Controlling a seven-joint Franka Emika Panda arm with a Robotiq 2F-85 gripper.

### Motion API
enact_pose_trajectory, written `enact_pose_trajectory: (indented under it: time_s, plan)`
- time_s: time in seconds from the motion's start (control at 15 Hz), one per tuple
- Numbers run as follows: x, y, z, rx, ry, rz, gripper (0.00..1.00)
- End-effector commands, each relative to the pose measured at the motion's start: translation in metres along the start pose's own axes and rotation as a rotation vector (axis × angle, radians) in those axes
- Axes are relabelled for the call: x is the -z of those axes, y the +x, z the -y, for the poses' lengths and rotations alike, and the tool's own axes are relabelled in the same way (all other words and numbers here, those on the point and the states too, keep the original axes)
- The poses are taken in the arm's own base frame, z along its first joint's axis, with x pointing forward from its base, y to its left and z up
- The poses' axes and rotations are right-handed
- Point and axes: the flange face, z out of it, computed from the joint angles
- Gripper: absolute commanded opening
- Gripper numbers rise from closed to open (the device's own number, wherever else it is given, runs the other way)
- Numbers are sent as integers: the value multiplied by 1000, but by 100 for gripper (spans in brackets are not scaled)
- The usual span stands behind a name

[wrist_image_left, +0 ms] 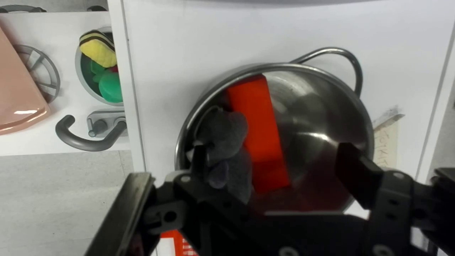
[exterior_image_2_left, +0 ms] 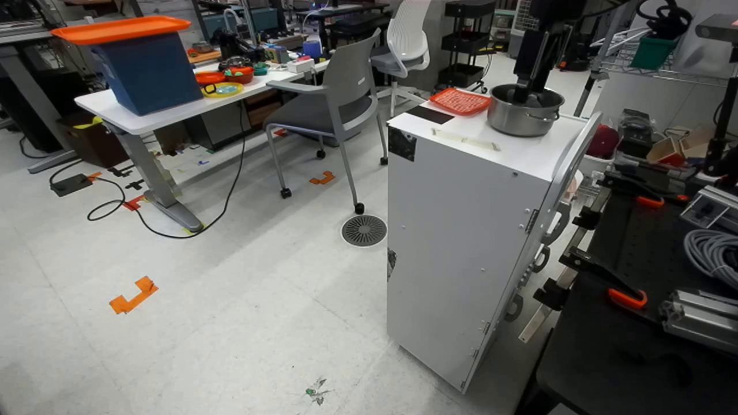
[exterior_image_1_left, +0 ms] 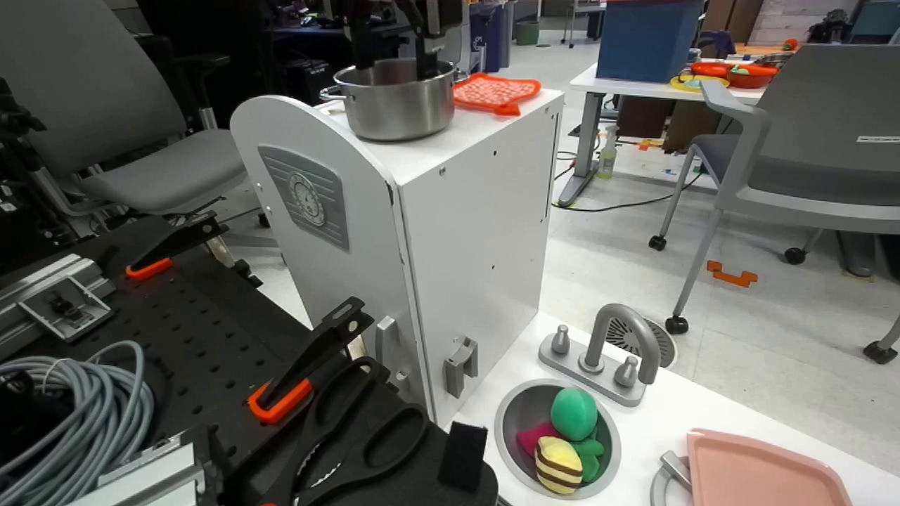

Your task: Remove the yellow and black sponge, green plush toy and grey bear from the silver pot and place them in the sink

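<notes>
Bear in the pot; sponge and green toy in the sink

The bear is seen in the wrist view inside the pot, where it is laid near the wall; part of it is covered by the gripper. An orange block is set just beside it, nearer the middle of the pot.

The gripper is pointed down at the pot's mouth, and its fingers are spread well apart. One fingertip is seen over the bear's edge and the other near the opposite wall, with the block framed between them. Whether the bear is touched cannot be told.

In both exterior views the pot is shown on top of a white cabinet, with an orange pad laid just beside it.

The sponge and the green toy are contained in the sink, which is let into a lower counter next to the cabinet. The sponge is rested near the rim, its dark stripes turned toward it, and the toy is placed just beside it. A magenta item is partly covered by the sponge. Further green pieces are seen next to the two; whether they belong to the toy cannot be made out.

A faucet is mounted just beside the sink, and a pink tray is laid on the same counter.
</notes>
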Motion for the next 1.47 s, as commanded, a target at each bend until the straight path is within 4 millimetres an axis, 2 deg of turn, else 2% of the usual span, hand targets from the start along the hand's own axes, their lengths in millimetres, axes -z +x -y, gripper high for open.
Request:
enact_pose_trajectory:
  time_s: [0.0,0.4,0.53,0.8,0.87,0.93,1.4]
  plan:
    - [0,7,-3,11,17,-1,59]
    - [1,8,-3,17,20,-4,13]
    - [1,8,-3,18,22,-5,1]
    - [2,8,-2,22,23,-8,0]
    - [3,7,-2,22,22,-10,7]
    - [4,7,-2,22,20,-12,27]
    - [7,8,-2,18,14,-20,76]
